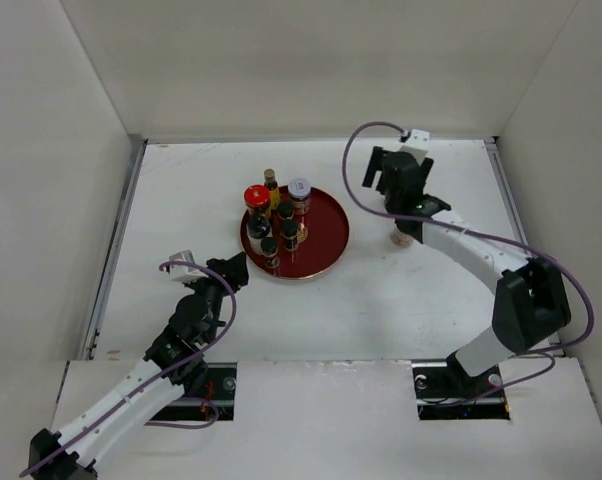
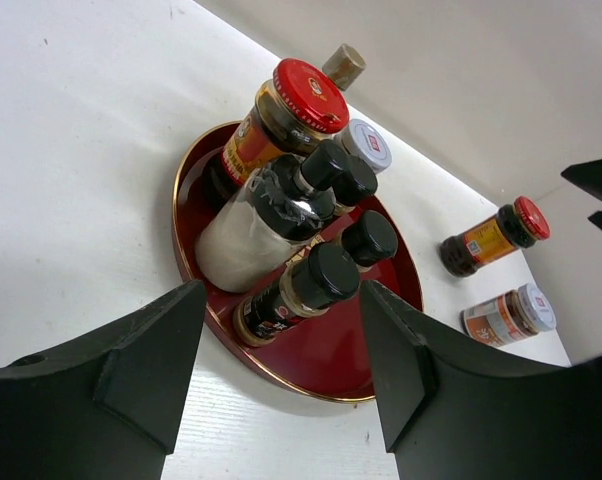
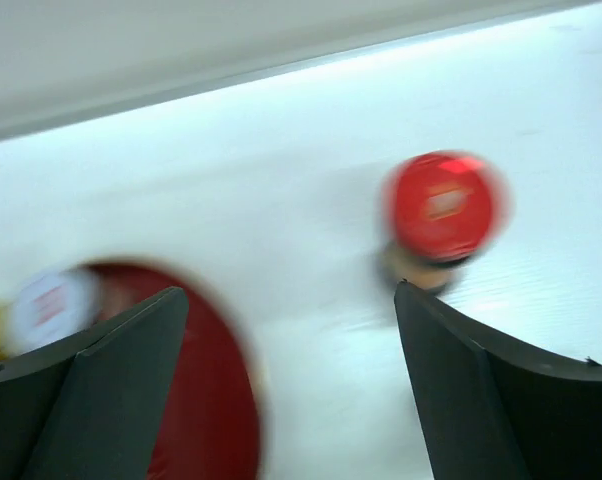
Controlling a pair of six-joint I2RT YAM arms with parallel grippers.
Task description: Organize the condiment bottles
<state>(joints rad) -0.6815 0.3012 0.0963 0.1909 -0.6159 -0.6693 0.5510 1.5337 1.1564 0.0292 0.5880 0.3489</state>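
Bottles [image 1: 278, 222] upright in red tray [image 1: 326, 235], axes vert., caps up.

We see two arms of one make. The left arm [image 1: 131, 395] has white link shells joined by black housings, and a purple-grey cable [image 1: 228, 300] loops along it. The right arm [image 1: 461, 250] wears the same white shells, with a bulky black elbow block [image 1: 529, 300] and its own purple cable [image 1: 353, 160] ending at a white plug [image 1: 417, 136]. A tiny green light seems to glow on its wrist. The left gripper [image 2: 281, 292] and the right gripper [image 3: 291, 295] carry broad, matte black, wedge-shaped fingers [image 2: 131, 370].
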